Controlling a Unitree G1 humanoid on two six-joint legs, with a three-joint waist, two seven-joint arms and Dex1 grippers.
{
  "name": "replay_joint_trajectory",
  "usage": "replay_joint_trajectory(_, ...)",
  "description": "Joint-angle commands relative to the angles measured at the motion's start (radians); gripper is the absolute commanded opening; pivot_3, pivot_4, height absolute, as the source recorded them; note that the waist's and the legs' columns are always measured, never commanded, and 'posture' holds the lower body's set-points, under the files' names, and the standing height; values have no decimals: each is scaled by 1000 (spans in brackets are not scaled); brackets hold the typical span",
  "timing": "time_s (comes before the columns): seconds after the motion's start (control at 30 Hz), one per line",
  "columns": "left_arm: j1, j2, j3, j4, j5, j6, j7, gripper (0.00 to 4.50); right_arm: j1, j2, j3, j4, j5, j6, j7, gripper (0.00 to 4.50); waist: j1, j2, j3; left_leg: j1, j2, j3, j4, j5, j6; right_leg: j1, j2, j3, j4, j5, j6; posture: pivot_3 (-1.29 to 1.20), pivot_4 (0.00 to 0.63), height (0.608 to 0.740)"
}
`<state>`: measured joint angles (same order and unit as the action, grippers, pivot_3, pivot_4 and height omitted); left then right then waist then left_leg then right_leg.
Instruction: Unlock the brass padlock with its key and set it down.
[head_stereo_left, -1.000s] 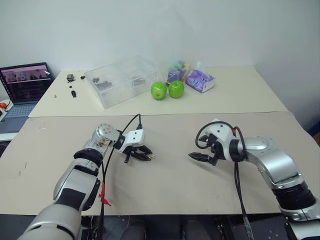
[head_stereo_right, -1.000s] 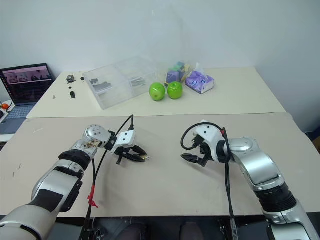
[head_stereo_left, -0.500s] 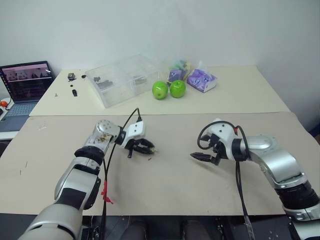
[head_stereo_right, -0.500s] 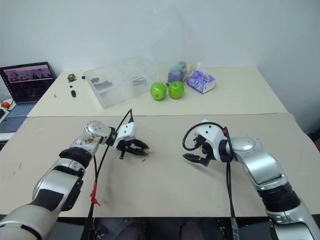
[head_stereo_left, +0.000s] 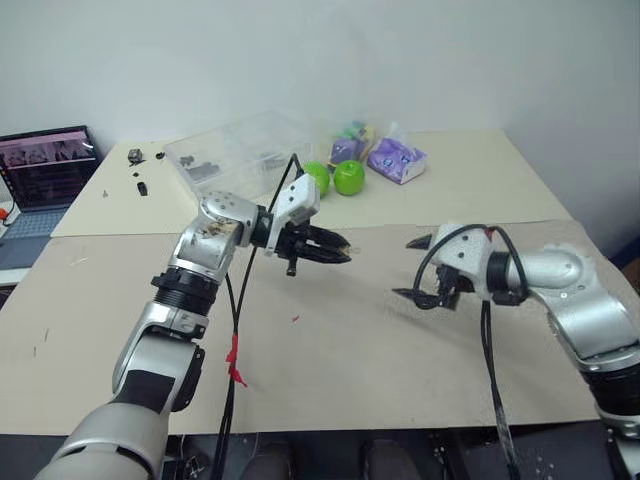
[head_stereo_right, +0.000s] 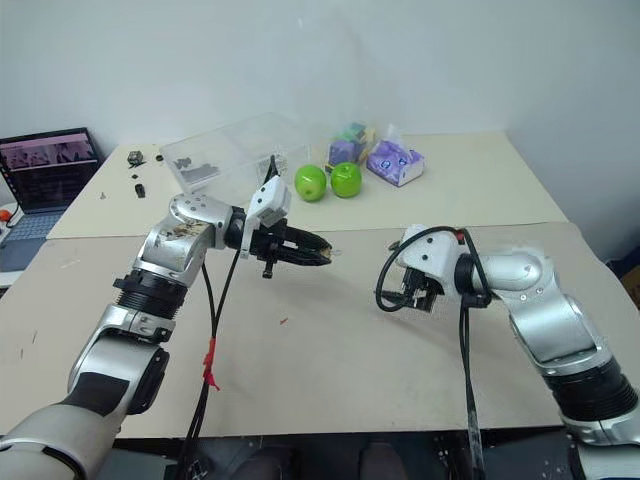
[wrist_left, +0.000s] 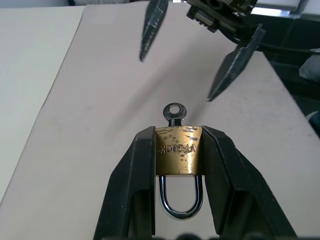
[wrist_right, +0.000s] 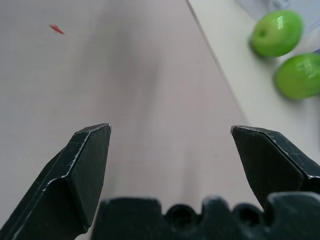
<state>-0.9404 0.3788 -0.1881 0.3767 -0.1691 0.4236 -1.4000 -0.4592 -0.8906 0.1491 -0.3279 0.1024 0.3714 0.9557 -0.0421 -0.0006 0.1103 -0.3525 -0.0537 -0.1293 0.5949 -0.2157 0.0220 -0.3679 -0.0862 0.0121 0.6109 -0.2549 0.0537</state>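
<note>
In the left hand (wrist_left: 177, 150): one brass padlock (wrist_left: 178, 150), one key (wrist_left: 174, 113).

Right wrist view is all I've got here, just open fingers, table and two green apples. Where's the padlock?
Observer: The brass padlock is clamped in the left hand, held above the table.
Operator: Is a key in it?
Observer: Yes, the key sticks out of the lock body, its round end toward your right hand.
Operator: Shackle open?
Observer: The shackle looks closed, both legs running into the body.
</note>
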Motion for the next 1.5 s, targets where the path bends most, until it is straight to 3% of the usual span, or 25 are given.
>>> replay_joint_trajectory(0.03,-26,-4,-2,-39,-27,42,25,819,-42,37,27,-6,-70,-170,-25,4500,-2,0,0,0,0,0,0,0,0,0,0,0,0,1,-1,0,150,740)
replay_joint_trajectory(0.57,-30,-14,-39,-138,-73,156,52,819,-77,146,63,20,-161,-366,-42,4500,5,0,0,0,-1,0,0,0,0,0,0,1,0,2,-3,0,150,740)
replay_joint_trajectory(0.7,-34,-7,-45,-147,-81,174,60,819,-81,139,52,36,-173,-392,-43,3487,3,0,0,0,0,0,0,0,0,0,0,1,0,2,-3,0,150,740)
replay_joint_trajectory(0.83,-35,-2,-52,-154,-86,176,60,819,-78,131,45,51,-185,-415,-44,2054,4,0,0,0,-1,0,0,0,0,0,0,1,0,2,-3,0,150,740)
replay_joint_trajectory(1.5,-30,12,-70,-145,-83,146,54,819,-16,72,-19,24,-146,-438,-19,2054,4,0,0,0,0,1,0,0,0,0,0,2,0,2,-3,0,150,740)
